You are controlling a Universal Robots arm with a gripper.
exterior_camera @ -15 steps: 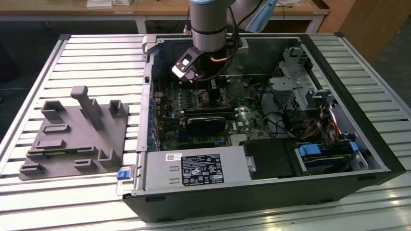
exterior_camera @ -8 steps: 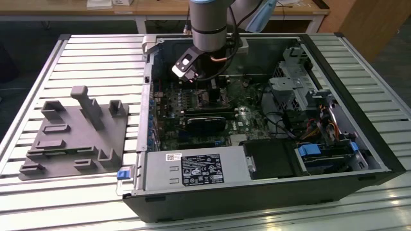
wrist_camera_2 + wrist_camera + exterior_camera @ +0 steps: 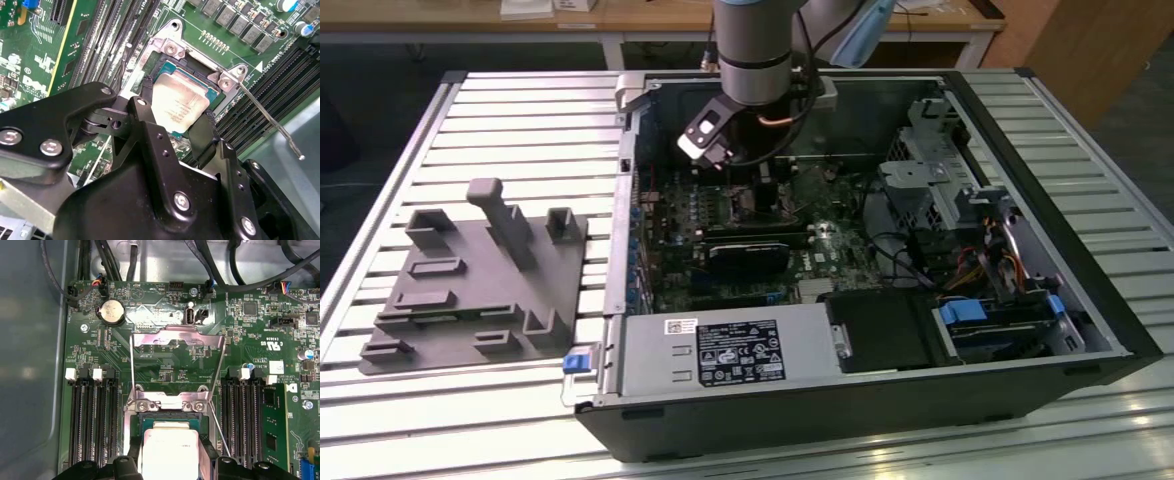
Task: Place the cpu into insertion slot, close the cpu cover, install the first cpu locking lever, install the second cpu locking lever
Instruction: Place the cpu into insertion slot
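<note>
**CPU at socket, cover open**

The cpu (image 3: 172,102) lies silver top up over the insertion slot (image 3: 165,416); fully seated or not, cannot tell. The claw (image 3: 175,114) is clenched on two opposite edges of the cpu. The cpu cover (image 3: 175,336) is swung open beyond the slot. A thin locking lever (image 3: 267,117) juts free beside it. Exterior view, upper middle: the arm (image 3: 754,50) reaches into the computer case (image 3: 854,400) on the slatted bench (image 3: 480,110)

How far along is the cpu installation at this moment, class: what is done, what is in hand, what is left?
Done: nothing clearly finished. In hand: the gripper is shut on the cpu, right at the insertion slot; whether it is fully seated is unclear. Left: the cpu cover is flipped open, and one locking lever and the other lever are unlatched.
</note>
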